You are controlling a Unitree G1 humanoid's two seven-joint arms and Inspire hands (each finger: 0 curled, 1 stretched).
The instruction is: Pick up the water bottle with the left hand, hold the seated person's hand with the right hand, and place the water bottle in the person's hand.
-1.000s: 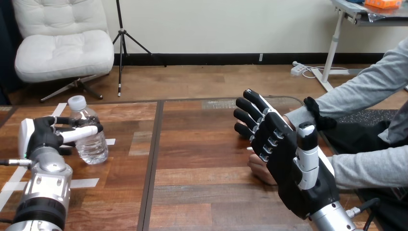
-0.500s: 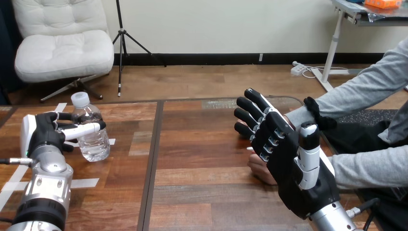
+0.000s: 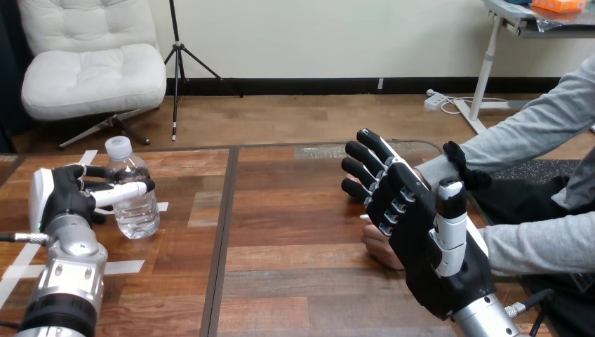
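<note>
- Curling round the water bottle [image 3: 137,214] at the frame's left, the left hand [image 3: 67,195] has its thumb across the front and its fingers behind.
- The bottle is upright above the wooden table [image 3: 295,210], white cap up; I cannot tell whether its base touches the wood.
- Right of centre, the right hand [image 3: 414,225] is spread wide with straight fingers, in front of the person's hand [image 3: 379,248] and not closed round it.
</note>
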